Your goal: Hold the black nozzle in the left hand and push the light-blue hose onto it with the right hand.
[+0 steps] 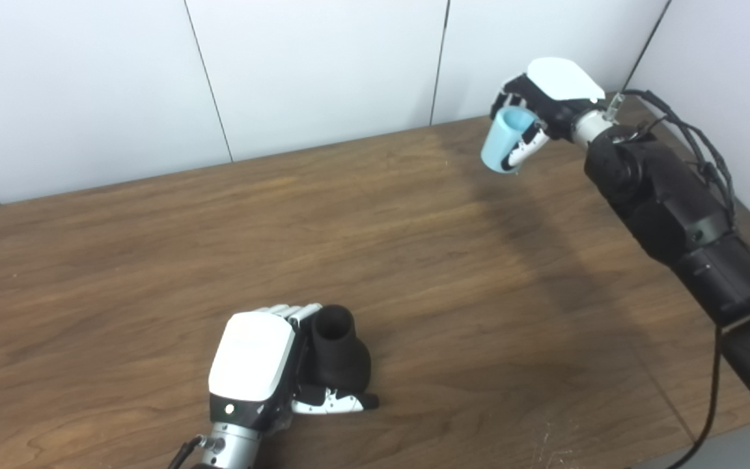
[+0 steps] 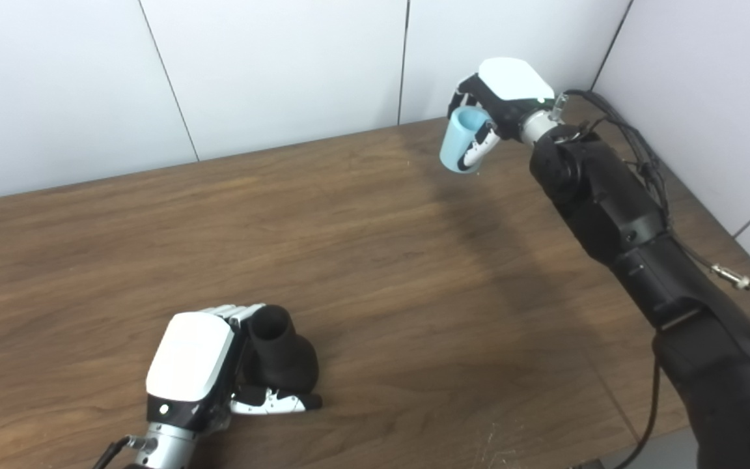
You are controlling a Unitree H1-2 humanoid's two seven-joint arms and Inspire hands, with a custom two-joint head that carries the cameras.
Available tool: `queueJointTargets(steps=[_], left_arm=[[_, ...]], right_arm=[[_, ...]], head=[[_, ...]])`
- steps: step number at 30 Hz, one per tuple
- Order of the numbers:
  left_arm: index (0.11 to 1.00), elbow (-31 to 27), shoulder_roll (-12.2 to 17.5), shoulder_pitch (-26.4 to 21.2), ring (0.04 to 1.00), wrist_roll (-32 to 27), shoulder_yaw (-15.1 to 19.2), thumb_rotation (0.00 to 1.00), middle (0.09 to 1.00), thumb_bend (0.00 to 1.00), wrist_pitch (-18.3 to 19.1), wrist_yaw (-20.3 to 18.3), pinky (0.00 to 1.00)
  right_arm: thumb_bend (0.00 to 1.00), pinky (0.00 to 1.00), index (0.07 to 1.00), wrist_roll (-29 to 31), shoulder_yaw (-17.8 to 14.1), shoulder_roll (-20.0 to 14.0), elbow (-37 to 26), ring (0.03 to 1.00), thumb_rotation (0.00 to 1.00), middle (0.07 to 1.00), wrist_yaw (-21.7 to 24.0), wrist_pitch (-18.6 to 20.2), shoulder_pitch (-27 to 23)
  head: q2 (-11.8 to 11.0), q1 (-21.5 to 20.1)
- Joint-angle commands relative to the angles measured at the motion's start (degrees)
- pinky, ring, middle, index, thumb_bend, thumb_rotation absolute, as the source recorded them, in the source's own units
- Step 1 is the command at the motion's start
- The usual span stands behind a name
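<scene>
Already left hand (image 1: 254, 365) fingers wrapped round black nozzle (image 1: 339, 355), low over wooden surface (image 1: 414, 260), mouth up. Right hand (image 1: 538, 104) fingers clamped on light-blue hose (image 1: 504, 140), raised at far right, well apart. Hose looks light, probably pliable; grip mid-length, leave open end free.

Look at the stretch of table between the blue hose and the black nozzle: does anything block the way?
Nothing visible does. The right hand holds the hose at the far right; the left hand holds the nozzle near the front, opening upward. Only bare table lies between them.
</scene>
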Motion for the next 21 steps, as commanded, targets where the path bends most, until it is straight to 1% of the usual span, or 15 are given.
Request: queueJointTargets(steps=[1,2,4,7,8,9,12,14,17,18,21], left_arm=[[0.507,1.04,0.22,0.80,0.498,1.25,-0.53,0.00,0.410,0.52,0.18,-0.76,0.43],[0.506,1.14,0.18,0.79,0.497,1.24,-0.59,0.00,0.409,0.52,0.12,-0.53,0.42],[0.505,1.62,-0.04,0.63,0.494,1.38,-0.80,0.00,0.407,0.52,0.09,-0.04,0.42],[0.507,1.98,-0.54,0.42,0.501,2.00,-1.18,0.00,0.408,0.52,0.65,-0.34,0.43],[0.507,2.07,-0.66,0.41,0.502,2.12,-1.25,0.00,0.409,0.52,0.76,-0.38,0.43],[0.507,2.26,-0.84,0.40,0.502,2.13,-1.31,0.00,0.410,0.52,0.81,-0.23,0.43],[0.504,2.79,-1.48,0.64,0.510,2.20,-1.44,0.00,0.418,0.52,1.12,0.31,0.44],[0.505,2.87,-1.79,0.76,0.514,2.79,-1.69,0.00,0.419,0.52,1.47,0.29,0.44],[0.508,2.72,-2.36,0.87,0.515,3.60,-2.28,0.00,0.416,0.52,2.12,-0.24,0.45],[0.509,2.67,-2.52,0.90,0.515,3.77,-2.46,0.00,0.415,0.52,2.30,-0.37,0.45],[0.511,2.51,-2.90,0.92,0.514,4.17,-2.96,0.00,0.418,0.52,2.82,-0.62,0.45]], right_arm=[[0.50,0.29,0.567,-0.18,-1.64,-1.70,-5.83,0.344,0.00,0.479,0.55,-0.16,-1.95],[0.51,0.31,0.564,-0.34,-1.57,-1.64,-7.82,0.342,0.00,0.477,1.36,-0.13,-1.80],[0.51,0.32,0.561,-0.52,-1.48,-1.22,-12.06,0.345,0.00,0.477,3.32,0.51,-1.44],[0.51,0.38,0.546,-0.92,-1.71,-0.38,-18.89,0.366,0.00,0.481,6.74,3.00,-0.31],[0.51,0.40,0.538,-1.08,-1.71,-0.20,-20.60,0.375,0.00,0.487,7.66,3.52,0.07],[0.51,0.42,0.533,-1.34,-1.78,0.09,-22.32,0.379,0.00,0.492,8.61,4.21,0.50],[0.51,0.41,0.529,-0.73,-2.86,1.40,-26.52,0.383,0.00,0.500,9.75,4.92,2.80],[0.52,0.43,0.526,-0.08,-3.64,1.84,-28.19,0.395,0.00,0.499,10.23,4.64,4.28],[0.52,0.43,0.523,2.30,-4.81,2.46,-31.78,0.400,0.00,0.502,10.20,2.42,7.85],[0.52,0.43,0.523,2.77,-5.02,2.86,-33.30,0.400,0.00,0.502,10.58,2.60,8.94],[0.51,0.37,0.531,3.55,-5.51,3.89,-36.63,0.380,0.00,0.498,11.24,2.99,11.20]], head=[[0.22,0.32],[0.22,0.32],[0.32,1.99],[0.47,4.53],[0.47,4.53],[0.54,5.70],[0.66,7.35],[0.77,8.33],[1.09,10.24],[1.15,10.56],[1.45,11.72]])
